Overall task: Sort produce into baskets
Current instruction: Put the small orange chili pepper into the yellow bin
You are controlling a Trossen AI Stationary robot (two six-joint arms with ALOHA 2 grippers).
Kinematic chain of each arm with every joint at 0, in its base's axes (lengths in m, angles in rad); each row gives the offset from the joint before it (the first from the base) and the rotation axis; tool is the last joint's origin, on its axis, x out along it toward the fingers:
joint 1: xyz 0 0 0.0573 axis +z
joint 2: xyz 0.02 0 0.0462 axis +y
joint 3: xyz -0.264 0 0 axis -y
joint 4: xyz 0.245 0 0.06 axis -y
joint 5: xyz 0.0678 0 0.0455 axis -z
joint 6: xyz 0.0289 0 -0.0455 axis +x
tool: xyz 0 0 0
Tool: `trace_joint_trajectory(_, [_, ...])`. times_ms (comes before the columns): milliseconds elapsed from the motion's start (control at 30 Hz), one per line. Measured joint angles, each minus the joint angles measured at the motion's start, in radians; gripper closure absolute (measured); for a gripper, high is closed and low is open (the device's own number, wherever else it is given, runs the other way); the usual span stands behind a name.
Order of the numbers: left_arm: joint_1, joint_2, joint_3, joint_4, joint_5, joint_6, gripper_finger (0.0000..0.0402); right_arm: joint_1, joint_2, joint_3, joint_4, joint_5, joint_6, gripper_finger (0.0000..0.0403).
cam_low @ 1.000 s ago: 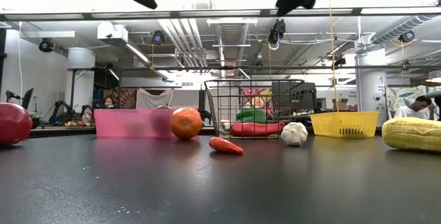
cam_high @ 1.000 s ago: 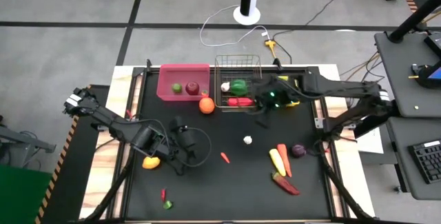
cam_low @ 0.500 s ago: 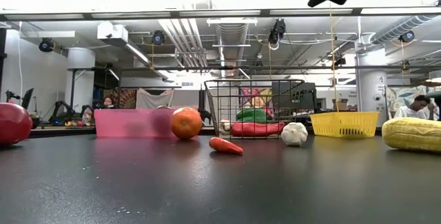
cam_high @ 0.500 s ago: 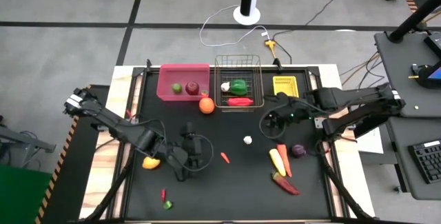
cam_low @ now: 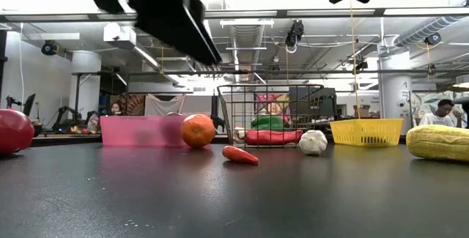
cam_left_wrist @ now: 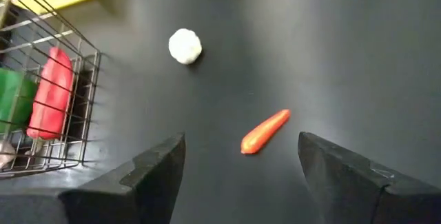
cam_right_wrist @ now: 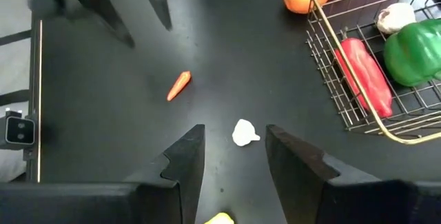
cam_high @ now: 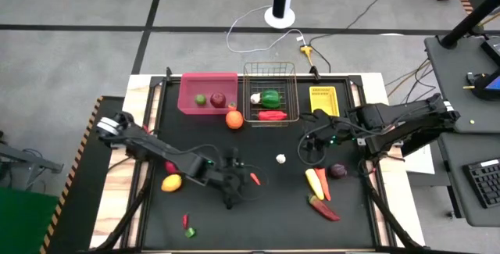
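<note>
From above, the left gripper point(cam_high: 237, 182) hovers just left of the small red chilli point(cam_high: 255, 179) at mid-table, the right gripper point(cam_high: 310, 146) just right of the white garlic point(cam_high: 280, 159). Left wrist view: fingers point(cam_left_wrist: 155, 176) spread wide, empty, chilli point(cam_left_wrist: 265, 131) between; right wrist view: fingers point(cam_right_wrist: 180, 162) parted, empty, flanking the garlic point(cam_right_wrist: 243, 132)

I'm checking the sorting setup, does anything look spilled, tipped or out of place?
Nothing is tipped or damaged. The pink bin, wire basket and yellow bin sit upright in a row. The orange lies outside, between the pink bin and the basket.
</note>
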Motion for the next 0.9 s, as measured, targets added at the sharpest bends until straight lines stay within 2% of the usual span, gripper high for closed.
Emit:
trace_joint_trajectory(67, [0.016,0.041,0.015,0.004,0.01,0.016,0.0138,0.0,0.001,0.0,0.0,0.0,0.0,0.0257])
trace_joint_trajectory(300, [0.073,0.151,0.031,0.076,0.164,0.106,0.0138,0.0,0.001,0.0,0.004,0.016,-0.002,0.0255])
trace_joint_trajectory(533, [0.106,0.212,0.031,0.085,0.213,0.151,0.0143,0.0,0.002,-0.002,0.004,0.016,-0.002,0.0254])
trace_joint_trajectory(900, [0.122,0.27,0.031,0.109,0.25,0.161,0.0197,0.0,0.002,-0.014,0.007,0.017,-0.003,0.0259])
